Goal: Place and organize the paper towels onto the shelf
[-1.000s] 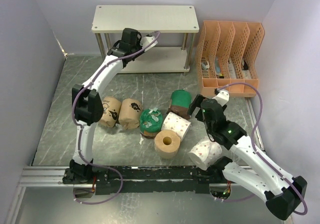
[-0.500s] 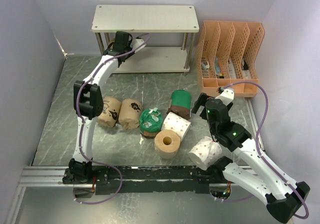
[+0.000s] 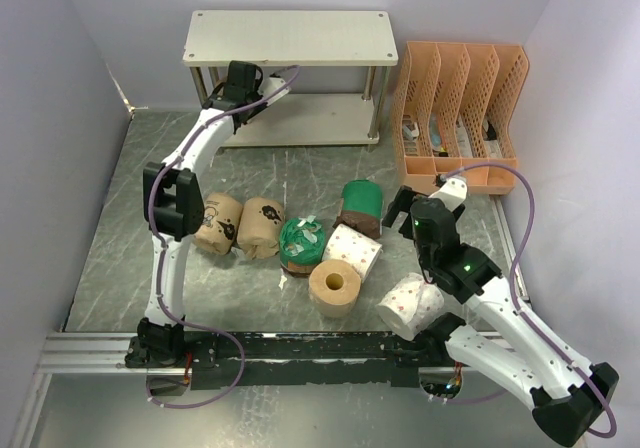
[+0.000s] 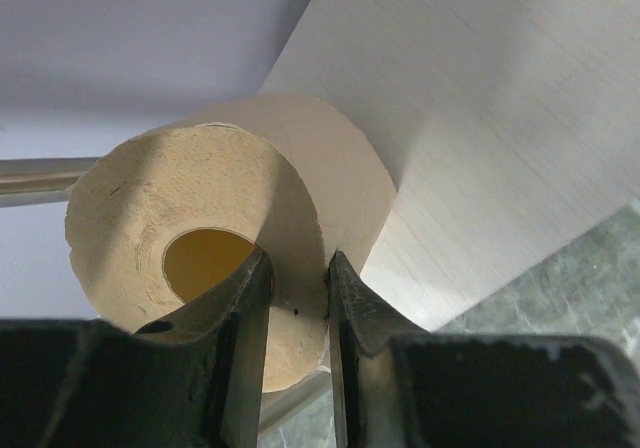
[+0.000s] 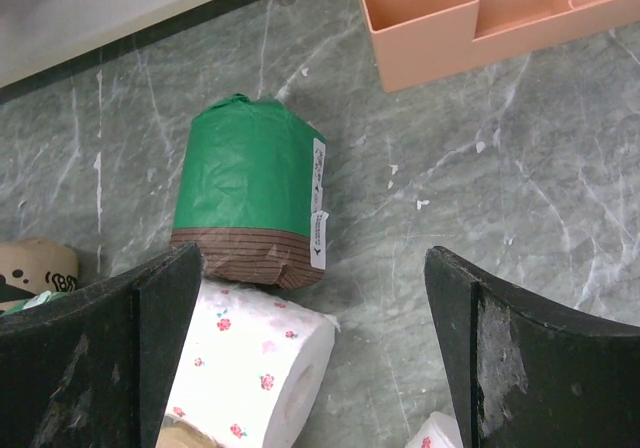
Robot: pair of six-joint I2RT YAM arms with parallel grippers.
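My left gripper [image 3: 226,92] reaches in at the left end of the shelf [image 3: 290,36], at its lower board [image 3: 320,123]. In the left wrist view it [image 4: 298,268] is opening around the wall of a plain tan roll [image 4: 130,208], one finger inside the core, beside the off-white board [image 4: 480,128]. My right gripper [image 3: 396,212] is open and empty over the table, and in its wrist view it [image 5: 312,258] hangs above a green-wrapped roll [image 5: 245,183] and a pink-dotted white roll [image 5: 250,363].
On the table lie two labelled tan rolls [image 3: 218,223] [image 3: 262,227], a green roll [image 3: 301,243], an upright green roll [image 3: 361,206], a dotted white roll [image 3: 352,250], a plain tan roll [image 3: 334,287] and another white roll [image 3: 411,305]. An orange file organizer [image 3: 458,108] stands at the right.
My left gripper has moved left and back with the tan roll, to the shelf's left end. My right arm has shifted slightly right and stays open.
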